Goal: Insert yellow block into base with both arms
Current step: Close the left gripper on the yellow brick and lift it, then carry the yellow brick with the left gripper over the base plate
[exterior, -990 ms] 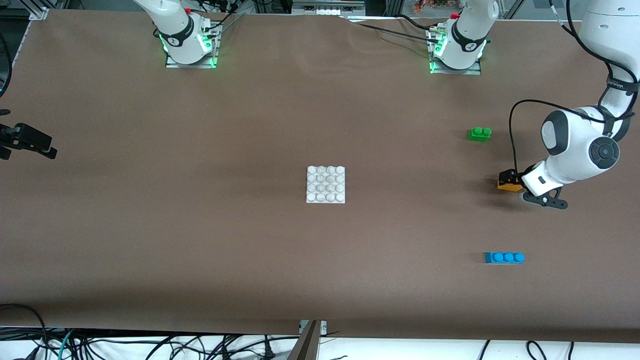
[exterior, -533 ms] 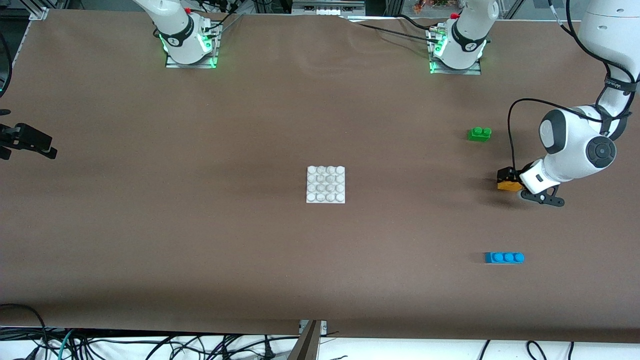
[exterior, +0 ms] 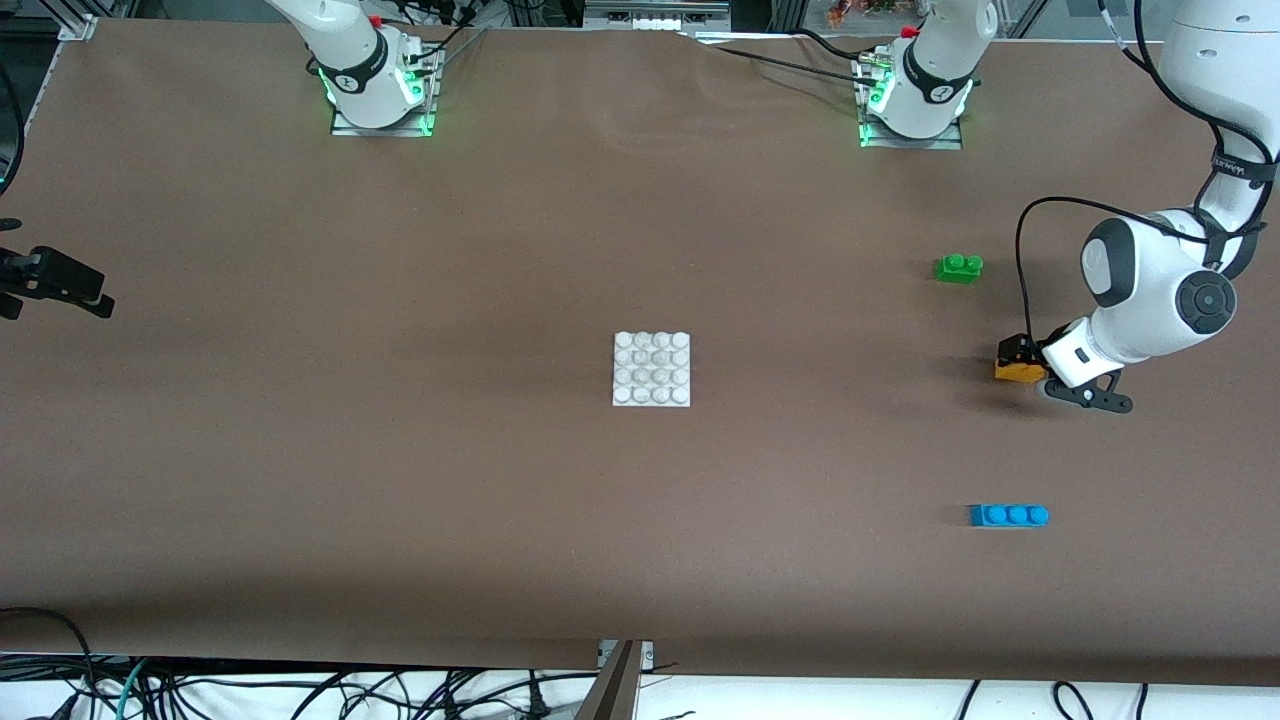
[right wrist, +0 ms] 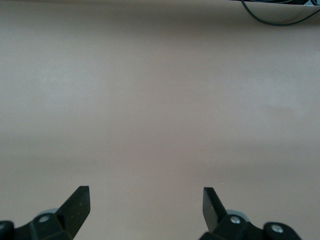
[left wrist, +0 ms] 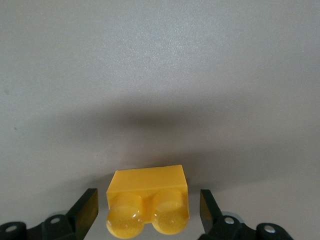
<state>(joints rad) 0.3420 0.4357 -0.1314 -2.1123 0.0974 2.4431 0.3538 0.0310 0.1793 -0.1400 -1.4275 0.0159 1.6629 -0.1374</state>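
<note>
The yellow block [exterior: 1014,372] lies on the table toward the left arm's end, its two studs facing the left wrist camera [left wrist: 147,202]. My left gripper [exterior: 1019,357] is down around it and open; in the left wrist view the left gripper [left wrist: 148,197] has one finger [left wrist: 89,205] on each side of the block, each with a narrow gap. The white studded base [exterior: 651,369] sits at the table's middle, apart from both grippers. My right gripper [exterior: 58,281] waits at the right arm's end of the table, open [right wrist: 145,196] over bare table.
A green two-stud brick [exterior: 959,268] lies farther from the front camera than the yellow block. A blue three-stud brick [exterior: 1008,515] lies nearer to it. Black cables [right wrist: 280,12] trail along the table's edge by the right gripper.
The left wrist stayed nearly in place over the yellow block. The block, the base and the right arm have not moved.
</note>
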